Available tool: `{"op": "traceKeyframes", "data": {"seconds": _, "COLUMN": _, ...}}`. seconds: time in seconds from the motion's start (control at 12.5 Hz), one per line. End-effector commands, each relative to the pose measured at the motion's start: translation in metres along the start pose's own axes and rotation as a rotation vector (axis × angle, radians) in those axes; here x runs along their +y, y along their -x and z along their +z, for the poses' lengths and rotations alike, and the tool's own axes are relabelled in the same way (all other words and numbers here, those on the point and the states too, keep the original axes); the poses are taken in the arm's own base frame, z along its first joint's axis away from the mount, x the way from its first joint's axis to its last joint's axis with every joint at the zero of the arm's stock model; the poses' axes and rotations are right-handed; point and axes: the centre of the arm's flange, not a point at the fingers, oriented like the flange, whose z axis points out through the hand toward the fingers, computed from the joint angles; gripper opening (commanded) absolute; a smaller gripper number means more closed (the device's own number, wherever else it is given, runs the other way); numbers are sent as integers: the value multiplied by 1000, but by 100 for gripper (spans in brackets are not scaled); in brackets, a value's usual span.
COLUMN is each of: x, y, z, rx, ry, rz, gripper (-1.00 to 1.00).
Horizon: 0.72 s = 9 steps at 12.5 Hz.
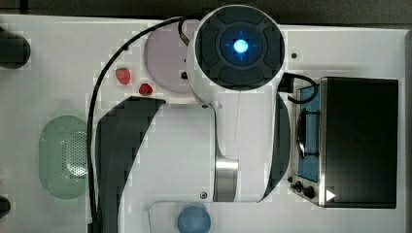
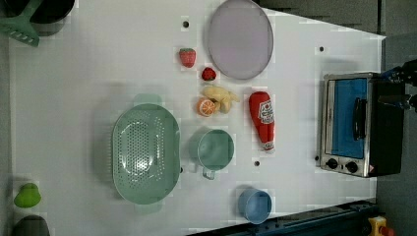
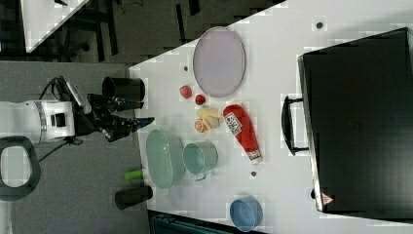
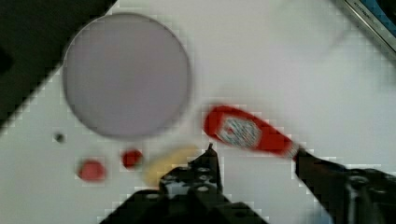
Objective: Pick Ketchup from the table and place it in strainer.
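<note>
Fingers of the single gripper stand apart with nothing between them, and in the right view the hand hangs well clear of the tabletop, high above it. That reads as a waiting pose: the pick is not yet begun. The wrist view looks down past the fingertips at the ketchup, which suggests the hand is already aimed at it.

One ketchup lies flat on its side near the middle of the tabletop, between the toaster oven and the fruit, touching neither, so there is room either side of its body for the fingers.

One strainer sits open side up and empty, nearer the short edge far from the oven, ready to receive it.

Around these are two strawberries, one orange half touching a banana piece, one green cup, one blue cup by the tabletop's edge, and one grey-lilac plate.
</note>
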Motion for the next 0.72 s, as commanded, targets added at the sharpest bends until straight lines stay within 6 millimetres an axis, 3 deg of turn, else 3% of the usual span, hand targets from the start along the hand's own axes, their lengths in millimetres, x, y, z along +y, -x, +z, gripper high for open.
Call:
{"op": "traceKeyframes", "data": {"seconds": 0.08, "x": 56, "y": 15, "z": -56, "rx": -48, "ry": 14, "rz": 68, "gripper": 58}}
{"op": "traceKeyframes", "data": {"seconds": 0.24, "x": 53, "y": 14, "z": -52, "rx": -48, "ry": 14, "rz": 59, "gripper": 99}}
{"op": "traceKeyframes", "data": {"seconds": 0.48, "x": 44, "y": 10, "z": -23, "rx": -70, "ry": 31, "rz": -47, "gripper": 100}}
{"op": "traceKeyframes", "data": {"seconds": 0.72, "x": 33, "y": 1, "z": 24, "rx": -93, "ry": 32, "rz": -339, "gripper": 100}}
